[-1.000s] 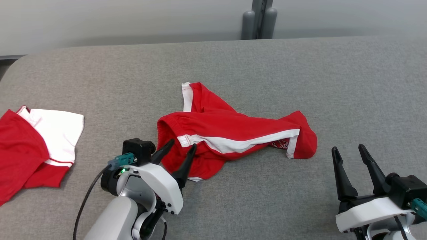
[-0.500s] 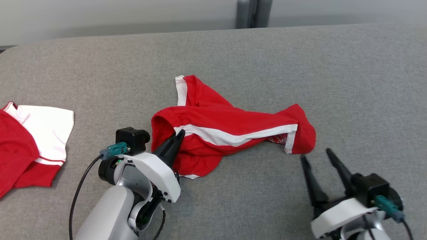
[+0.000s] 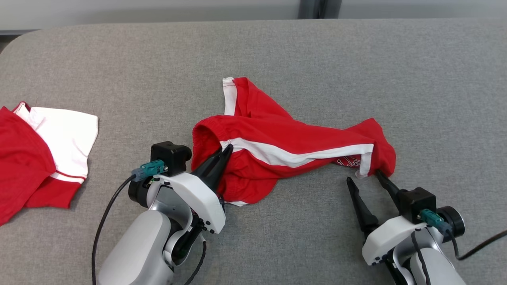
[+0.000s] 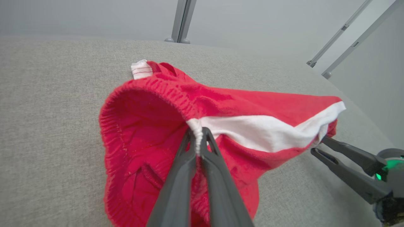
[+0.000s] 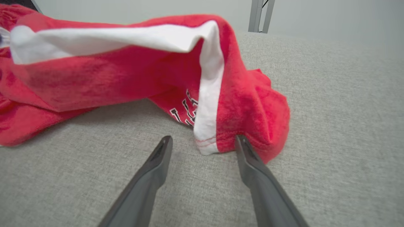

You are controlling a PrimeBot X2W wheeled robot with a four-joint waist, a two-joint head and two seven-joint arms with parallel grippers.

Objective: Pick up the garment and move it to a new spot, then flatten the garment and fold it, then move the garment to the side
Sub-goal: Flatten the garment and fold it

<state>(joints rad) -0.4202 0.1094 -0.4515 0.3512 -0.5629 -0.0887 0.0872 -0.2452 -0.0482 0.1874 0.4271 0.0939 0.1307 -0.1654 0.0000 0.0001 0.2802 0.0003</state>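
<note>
Left claw (image 3: 226, 149) is clamped right down on the red shorts (image 3: 285, 138), nipping the waistband (image 4: 151, 88) just where the white stripe (image 4: 268, 132) begins. That's the 8 o'clock end of the heap, which lies crumpled mid-bench (image 3: 356, 79).

Over at 4 o'clock, the right claw (image 3: 363, 177) is spread wide and holding nothing. From its wrist camera the leg hem (image 5: 205, 142) sits between the two fingers, and the right-hand finger looks to be touching the cloth.

Here's the danger. The left pinch is a narrow one, a sliver of elastic at the fingertips, so a sharp lift could pull it free. It seems to hold one side of the waistband, so the shorts may hang open and twisted instead of flat.

On the right, only the hem's corner is inside the claw. If it closes from here it may catch a thread's worth, or nothing at all. If the left arm lifts first, the hem slides out of reach.

Watch too the red-and-white shirt (image 3: 47, 150) at 9 o'clock. A carry that way could drop one garment onto the other.
</note>
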